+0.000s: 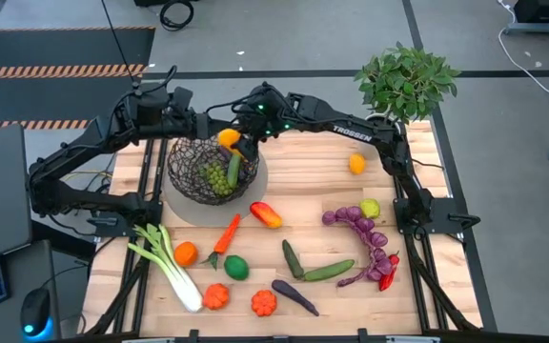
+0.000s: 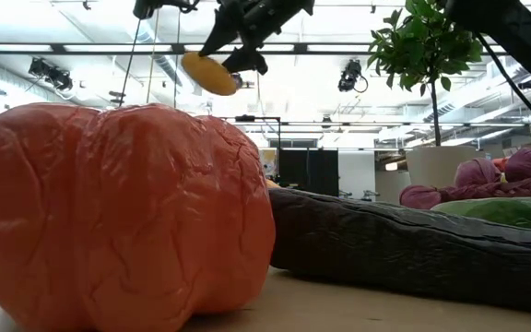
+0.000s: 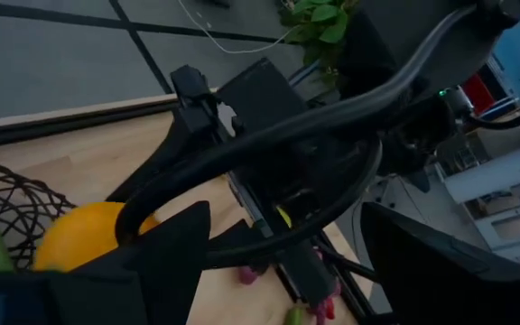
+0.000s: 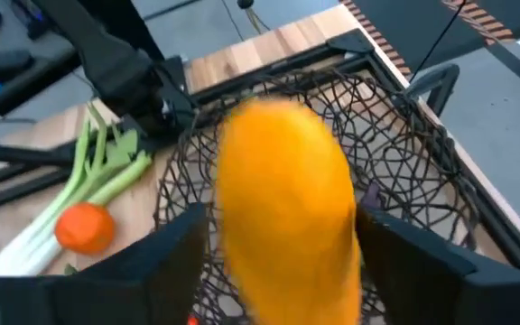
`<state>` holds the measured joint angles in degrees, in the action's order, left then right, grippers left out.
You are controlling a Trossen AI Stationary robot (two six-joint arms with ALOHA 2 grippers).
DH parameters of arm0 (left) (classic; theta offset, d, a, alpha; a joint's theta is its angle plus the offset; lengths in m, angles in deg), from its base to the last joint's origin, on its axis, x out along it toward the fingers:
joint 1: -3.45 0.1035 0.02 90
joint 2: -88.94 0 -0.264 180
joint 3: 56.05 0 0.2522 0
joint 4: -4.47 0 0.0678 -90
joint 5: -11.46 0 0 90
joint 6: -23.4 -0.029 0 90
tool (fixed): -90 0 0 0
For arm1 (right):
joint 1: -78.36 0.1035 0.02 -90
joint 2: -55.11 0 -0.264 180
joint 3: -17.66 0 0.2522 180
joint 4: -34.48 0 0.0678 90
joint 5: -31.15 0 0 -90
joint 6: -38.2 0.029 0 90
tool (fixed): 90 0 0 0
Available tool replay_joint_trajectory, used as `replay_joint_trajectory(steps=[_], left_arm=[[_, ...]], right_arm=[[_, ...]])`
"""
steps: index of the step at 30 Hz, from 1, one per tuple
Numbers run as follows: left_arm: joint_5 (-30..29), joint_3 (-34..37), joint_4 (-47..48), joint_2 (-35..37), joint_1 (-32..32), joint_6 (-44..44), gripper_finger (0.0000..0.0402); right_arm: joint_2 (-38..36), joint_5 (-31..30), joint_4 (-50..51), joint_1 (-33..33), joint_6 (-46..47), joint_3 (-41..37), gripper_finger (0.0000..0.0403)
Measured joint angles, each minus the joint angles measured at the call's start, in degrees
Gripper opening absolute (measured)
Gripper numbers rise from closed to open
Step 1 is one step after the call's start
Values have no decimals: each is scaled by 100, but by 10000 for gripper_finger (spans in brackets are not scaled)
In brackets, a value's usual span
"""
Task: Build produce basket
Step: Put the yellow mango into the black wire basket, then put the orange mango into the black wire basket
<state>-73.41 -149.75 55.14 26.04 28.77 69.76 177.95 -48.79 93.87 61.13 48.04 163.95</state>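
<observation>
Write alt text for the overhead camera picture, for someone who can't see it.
Seen from above, the right claw hangs with a yellow-orange fruit between its fingers over the wire basket's rim, the left claw beside it. The basket holds green grapes; a leek, carrot and other produce lie around.

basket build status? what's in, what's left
Early. Done: grapes and a cucumber lie in the basket. In hand: the right claw has a yellow-orange fruit between its fingers above the basket; the left claw waits by the rim. Left: leek, carrot, aubergine and most other produce on the table.
</observation>
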Motion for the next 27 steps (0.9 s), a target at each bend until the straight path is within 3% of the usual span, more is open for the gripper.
replay_joint_trajectory(steps=[9,15,19,23,27], left_arm=[[-9,0,93,0,-52,230,293],[0,4,527,-11,-318,421,293],[-19,7,1071,-11,-706,491,293],[-583,9,1888,-11,-999,990,293],[-1012,9,2005,-11,-1243,1184,293]], right_arm=[[-4,281,212,-110,408,3,394],[-9,738,2380,-172,6,11,381],[-33,417,3460,-90,-925,-252,377],[-87,683,3755,-173,-975,-614,377],[-198,771,4020,-214,-1013,-1054,377]])
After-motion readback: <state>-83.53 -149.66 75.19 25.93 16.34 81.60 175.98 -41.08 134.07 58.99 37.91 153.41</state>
